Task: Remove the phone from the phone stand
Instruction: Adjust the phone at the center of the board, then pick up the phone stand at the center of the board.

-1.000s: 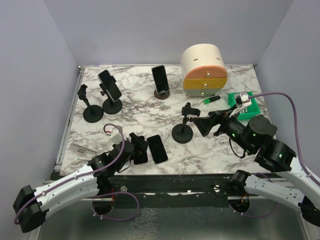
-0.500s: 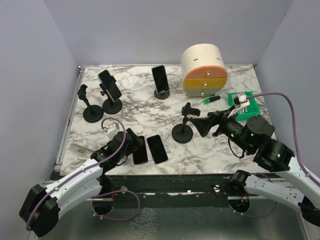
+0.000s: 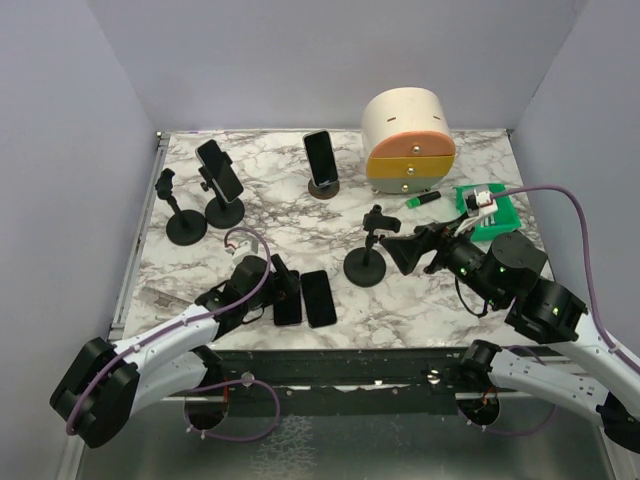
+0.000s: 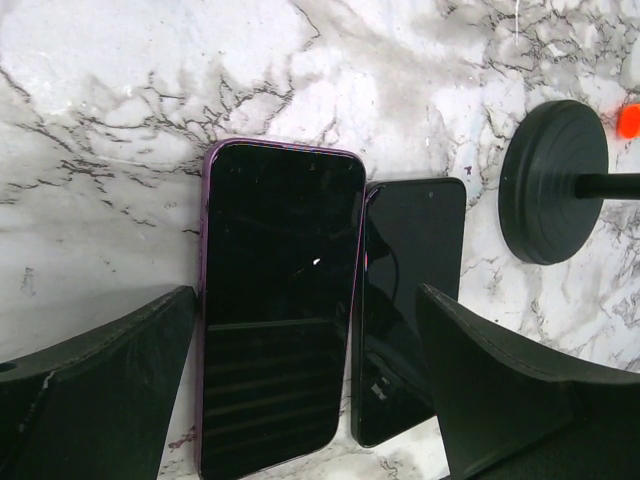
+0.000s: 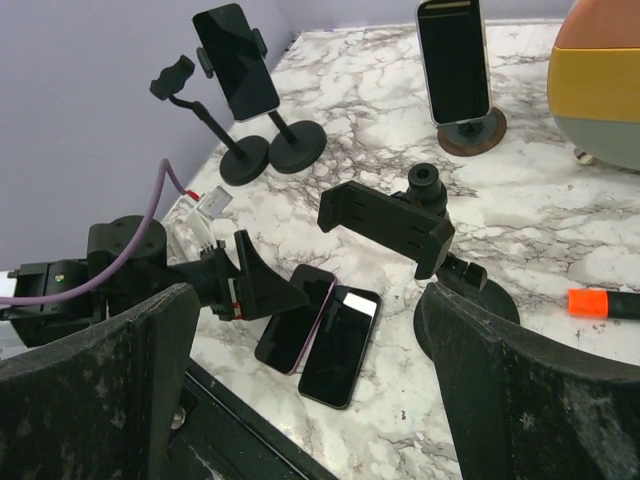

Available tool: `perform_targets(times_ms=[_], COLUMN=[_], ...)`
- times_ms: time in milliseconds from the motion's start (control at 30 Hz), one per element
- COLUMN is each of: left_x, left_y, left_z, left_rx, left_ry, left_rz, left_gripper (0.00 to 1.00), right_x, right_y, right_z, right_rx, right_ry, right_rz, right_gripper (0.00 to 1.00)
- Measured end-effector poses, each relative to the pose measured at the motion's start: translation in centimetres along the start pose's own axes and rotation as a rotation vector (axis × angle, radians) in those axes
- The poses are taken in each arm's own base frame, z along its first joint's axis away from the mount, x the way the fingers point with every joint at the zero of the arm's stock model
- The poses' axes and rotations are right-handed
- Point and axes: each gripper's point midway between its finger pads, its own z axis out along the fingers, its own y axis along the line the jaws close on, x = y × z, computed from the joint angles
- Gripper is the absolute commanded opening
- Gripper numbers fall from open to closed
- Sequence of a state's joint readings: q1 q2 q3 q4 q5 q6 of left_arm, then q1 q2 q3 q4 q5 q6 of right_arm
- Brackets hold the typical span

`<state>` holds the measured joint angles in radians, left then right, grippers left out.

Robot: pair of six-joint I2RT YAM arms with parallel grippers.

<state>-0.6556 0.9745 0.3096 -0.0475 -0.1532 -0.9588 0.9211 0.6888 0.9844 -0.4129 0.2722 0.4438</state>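
Left pincer (image 4: 305, 292) is spread wide and low over the counter (image 3: 420, 310), with a purple phone (image 4: 275, 330) and a black phone (image 4: 405, 300) lying flat right up against each other between its fingers, neither one pinched. Right pincer (image 5: 308, 290) is spread too, holding nothing, and faces an empty clamp stand (image 3: 366, 262) near the middle of the counter. Further back, a dark phone (image 3: 220, 170) sits clamped in a black stand (image 3: 224, 210) at the left beside another bare stand (image 3: 185, 225), and one more phone (image 3: 321, 158) stands upright on a round base (image 3: 324, 188) near the drawer box (image 3: 405, 125).
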Motion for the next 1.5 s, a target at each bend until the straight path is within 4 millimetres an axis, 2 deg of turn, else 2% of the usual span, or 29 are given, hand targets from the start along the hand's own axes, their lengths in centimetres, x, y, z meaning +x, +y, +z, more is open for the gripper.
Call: perform_targets(times_ms=[433,633,700,767,833,933,1067,1233,1500], left_x=[0.3,-0.4,-1.8,-4.2,-7.3,-11.4,-15.4,-18.5,-21.3], left_y=[-1.0,-1.6,-3.1,-5.6,-8.8,-12.4,-15.5,-16.8,-15.5], left_z=[0.6,0.0,-1.1,-2.8,-5.3,-9.0,-13.3,-16.5,-19.6], left_rx=[0.033,0.042,0.079,0.145,0.230,0.324,0.386,0.395,0.326], left_ry=[0.034,0.028,-0.009,-0.077,-0.170,-0.299,-0.440,-0.573,-0.767], left_rz=[0.055,0.082,0.095,0.112,0.134,0.174,0.245,0.341,0.458], left_gripper=[0.88,0.91,0.92,0.92,0.92,0.92,0.92,0.91,0.91], right_x=[0.6,0.5,0.5,0.4,0.3,0.5,1.6,2.3,2.5], right_y=[-0.2,-0.5,-1.2,-2.1,-3.2,-4.7,-5.9,-6.3,-6.3], right_z=[0.1,0.1,0.1,0.2,0.3,0.7,1.3,2.2,3.3], right_rx=[0.006,0.021,0.056,0.113,0.184,0.284,0.362,0.403,0.432], right_ry=[0.012,0.009,0.008,0.006,0.006,0.019,0.056,0.088,0.106], right_rz=[-0.003,-0.006,-0.011,-0.018,-0.023,-0.027,-0.042,-0.052,-0.061], right_gripper=[0.98,0.97,0.95,0.92,0.89,0.81,0.72,0.64,0.55])
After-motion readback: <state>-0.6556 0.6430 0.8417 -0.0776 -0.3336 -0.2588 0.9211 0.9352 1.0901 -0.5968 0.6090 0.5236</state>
